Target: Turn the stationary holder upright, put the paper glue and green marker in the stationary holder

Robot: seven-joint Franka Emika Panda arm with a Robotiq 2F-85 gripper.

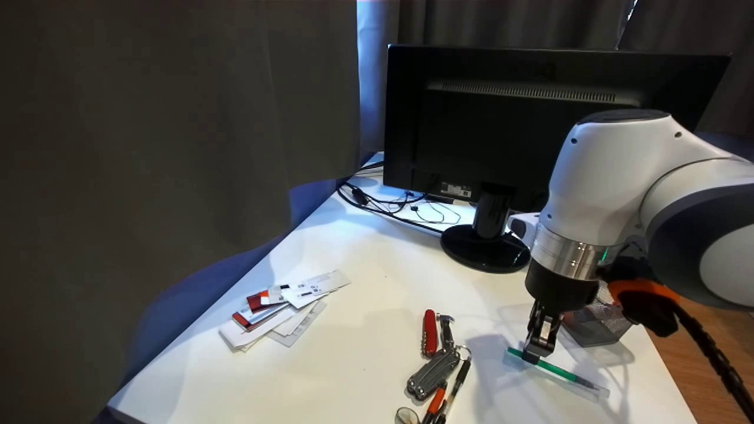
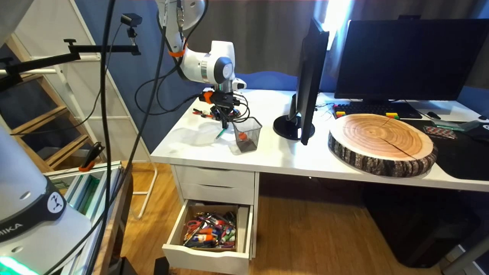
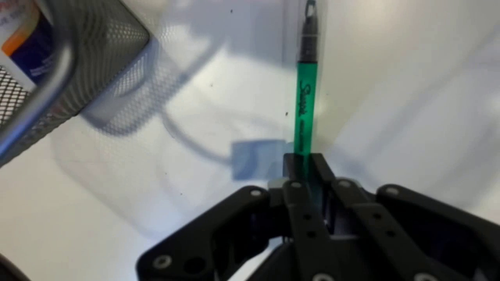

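The stationary holder (image 2: pixel 254 133), a dark grey wire-mesh box, stands upright on the white desk. It also shows in an exterior view (image 1: pixel 595 327), partly behind the arm, and at the upper left of the wrist view (image 3: pixel 113 47). The paper glue (image 3: pixel 29 47) is inside it, its orange part showing through the mesh in an exterior view (image 2: pixel 243 136). The green marker (image 3: pixel 306 101) lies level beside the holder. My gripper (image 3: pixel 304 168) is closed around the marker near one end, fingertips close to the desk (image 1: pixel 535 347). Whether the marker touches the desk I cannot tell.
A red pocket knife (image 1: pixel 430 333), a multitool (image 1: pixel 433 374) and pens (image 1: pixel 453 388) lie near the gripper. Paper cards (image 1: pixel 283 309) lie farther off. A monitor stand (image 1: pixel 486 247) stands behind the holder. The desk edge (image 2: pixel 214 165) runs close by the holder.
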